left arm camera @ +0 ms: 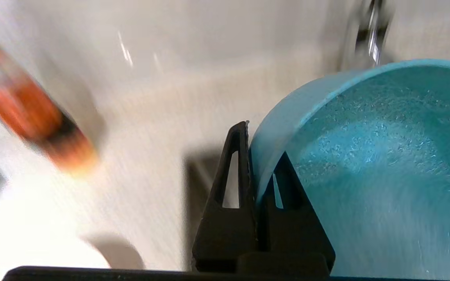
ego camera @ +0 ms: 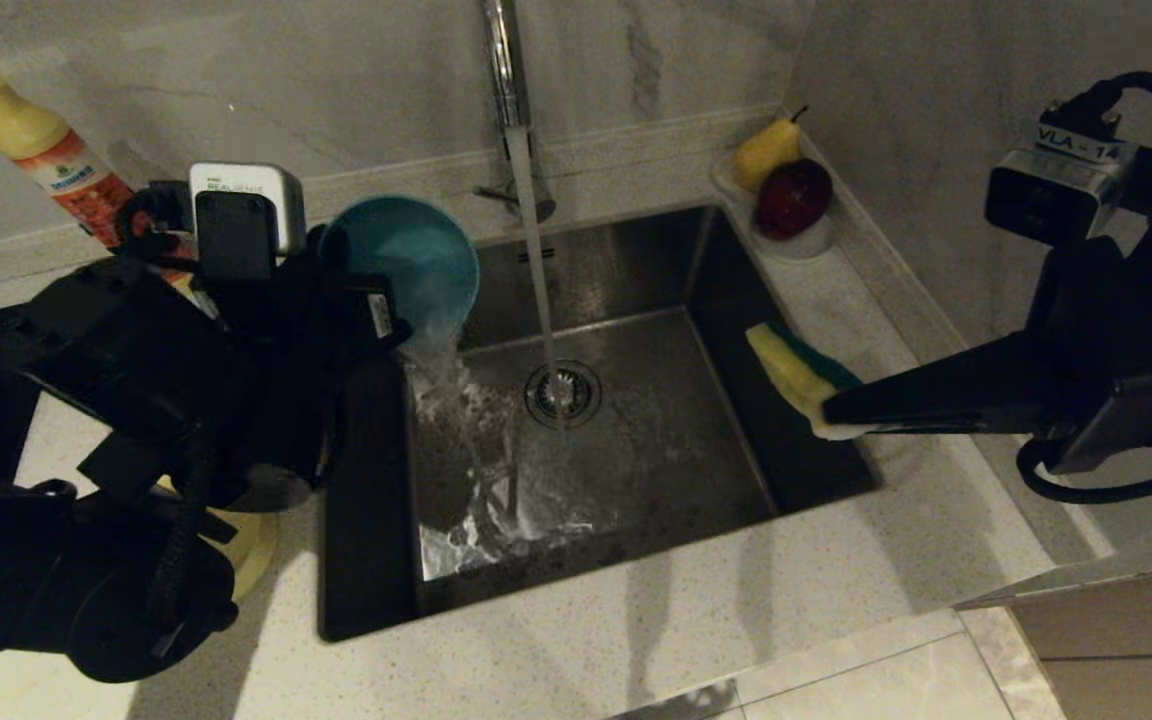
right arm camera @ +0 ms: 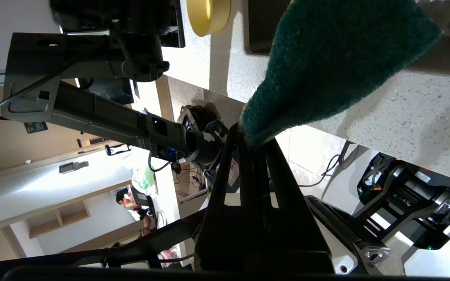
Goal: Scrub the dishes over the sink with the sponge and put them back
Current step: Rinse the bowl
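- Yellow bowl (ego camera: 254, 560): nearest the robot, resting on the counter (ego camera: 696, 620) to the left of the sink, mostly hidden beneath the left arm; untouched at this moment.
- Sink (ego camera: 636, 480): square steel basin with a central drain strainer (ego camera: 562, 392); water lies across its floor.
- Right gripper (ego camera: 826, 410): at the sink's right edge, jaws pressed together on one end of the sponge (ego camera: 794, 368). The sponge projects from the fingertips toward the basin, its long axis running roughly along the sink's right wall, yellow foam facing the basin in the head view and green scouring side toward the wrist camera.
- Left gripper (left arm camera: 254, 164): over the sink's far left corner, pinching the rim of the light blue bowl (ego camera: 414, 262), one finger outside the wall and one inside. The bowl is tipped, its opening turned toward the basin and the right arm, and water pours from it into the sink.
- Governing relation: bowl and sponge stand well apart on opposite sides of the basin, with the tap (ego camera: 508, 90) and its running stream between them. Judged from this, scrubbing requires the two arms to converge over the basin, the sponge entering the bowl's open face from the right.
- White dish with fruit (ego camera: 786, 215): farthest, at the back right corner; not part of the task.
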